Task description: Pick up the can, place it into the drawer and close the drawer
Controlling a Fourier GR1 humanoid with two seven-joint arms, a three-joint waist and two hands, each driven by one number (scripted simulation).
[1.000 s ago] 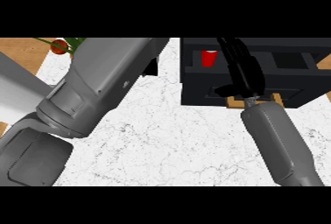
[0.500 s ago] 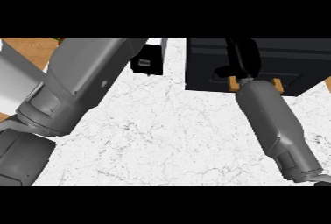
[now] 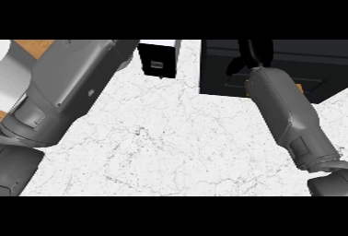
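Note:
The black drawer unit (image 3: 299,64) fills the upper right, and only dark panels of it show. The can is out of sight. My right forearm runs up from the lower right. My right hand (image 3: 249,54) lies against the unit's front with straight fingers reaching past the top edge and the thumb spread to the left. My left forearm (image 3: 65,92) crosses the left side. A black blocky object stands on the counter just past its end, and my left hand is out of sight.
The white marbled counter (image 3: 170,147) spreads across the middle and bottom. A strip of wooden surface (image 3: 31,46) shows at the top left behind my left forearm.
One second ago the red can stood in the open drawer under my right hand. Now the can is hidden, only dark panels show, and my right hand sits higher against the unit.

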